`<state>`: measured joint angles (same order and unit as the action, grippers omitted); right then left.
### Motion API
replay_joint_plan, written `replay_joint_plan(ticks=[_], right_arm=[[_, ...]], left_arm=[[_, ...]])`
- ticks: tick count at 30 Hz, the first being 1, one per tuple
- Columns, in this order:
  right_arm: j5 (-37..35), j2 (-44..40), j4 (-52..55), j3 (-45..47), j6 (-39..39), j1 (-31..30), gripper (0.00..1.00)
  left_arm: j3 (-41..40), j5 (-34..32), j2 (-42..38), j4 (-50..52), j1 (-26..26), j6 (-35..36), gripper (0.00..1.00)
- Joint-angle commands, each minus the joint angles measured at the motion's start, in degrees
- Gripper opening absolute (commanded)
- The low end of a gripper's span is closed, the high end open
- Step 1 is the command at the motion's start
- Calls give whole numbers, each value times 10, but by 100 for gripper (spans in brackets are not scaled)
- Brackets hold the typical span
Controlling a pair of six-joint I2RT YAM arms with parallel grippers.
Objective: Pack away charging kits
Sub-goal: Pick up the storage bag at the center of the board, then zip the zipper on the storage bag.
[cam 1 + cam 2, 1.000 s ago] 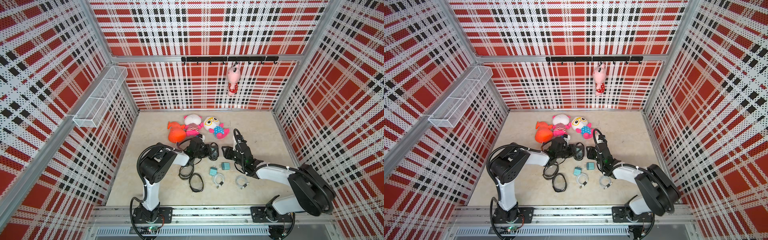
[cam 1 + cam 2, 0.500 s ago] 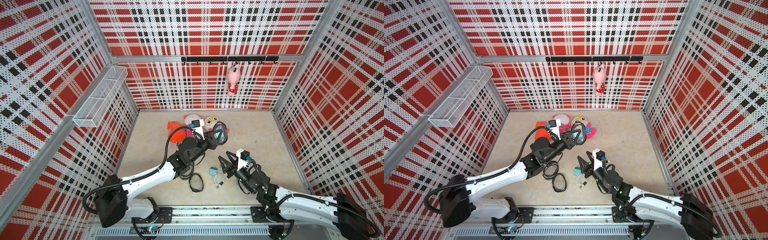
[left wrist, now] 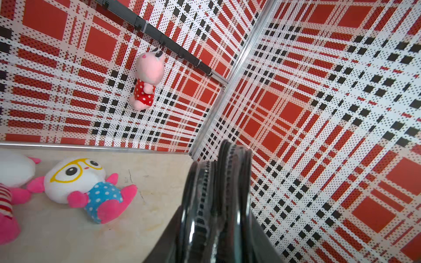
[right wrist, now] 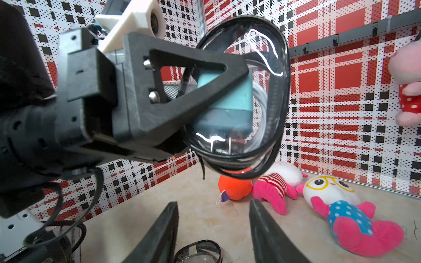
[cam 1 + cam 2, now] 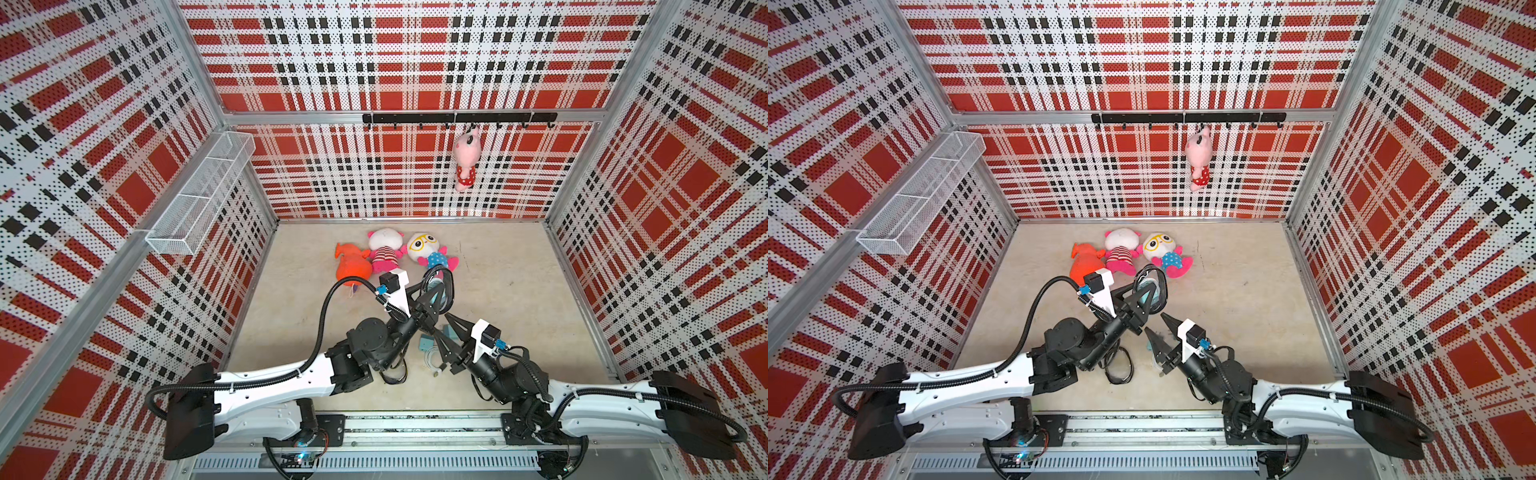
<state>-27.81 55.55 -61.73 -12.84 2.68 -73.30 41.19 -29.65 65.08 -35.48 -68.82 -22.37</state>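
Observation:
My left gripper (image 5: 433,292) is shut on a black oval zip case (image 5: 440,286) with a clear window, held up above the floor. Through the window in the right wrist view I see a teal plug adapter (image 4: 230,107) and a coiled white cable (image 4: 262,102). The left wrist view shows the case (image 3: 218,205) edge-on between the jaws. My right gripper (image 5: 438,329) is open and empty just below the case, also in a top view (image 5: 1154,322). Two teal adapters (image 5: 426,343) and a white cable (image 5: 431,358) lie on the floor beneath it.
Another black case (image 4: 198,251) lies on the floor, partly under my left arm (image 5: 392,374). Three plush toys (image 5: 384,253) lie toward the back wall. A pink plush (image 5: 465,160) hangs from the hook rail (image 5: 415,118). A wire basket (image 5: 199,199) is on the left wall.
Both arms have risen from the floor. The left gripper has lifted the case into the air, and the right gripper stands open below.

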Motion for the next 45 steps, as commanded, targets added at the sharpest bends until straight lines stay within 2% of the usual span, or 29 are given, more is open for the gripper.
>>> replay_joint_plan(ticks=[1,5,9,13,23,29,35,39,43,45], right_arm=[[-28,20,-43,-29,-20,-3,54],[-27,32,-49,-38,-12,-3,53],[-26,43,-34,-55,-7,-3,45],[-7,54,-27,-68,-1,-3,42],[0,81,-24,-89,7,-3,41],[7,90,-9,-103,15,-3,26],[10,92,-5,-106,19,-3,22],[24,92,-1,-104,22,-3,23],[33,94,-21,-86,24,-3,36],[33,97,-32,-76,25,-3,37]], left_arm=[[-6,-30,-17,-51,-7,32,0],[-11,-30,-19,-55,-8,32,0],[-17,-30,-21,-60,-8,32,0],[-21,-31,-23,-67,-9,30,0],[-21,-32,-22,-75,-9,25,0],[-29,-50,-23,-87,-9,22,0],[-37,-66,-27,-99,-8,20,0],[-39,-83,-32,-103,-8,20,0],[-48,-88,-45,-105,-4,15,0],[-50,-80,-52,-105,-3,15,0]])
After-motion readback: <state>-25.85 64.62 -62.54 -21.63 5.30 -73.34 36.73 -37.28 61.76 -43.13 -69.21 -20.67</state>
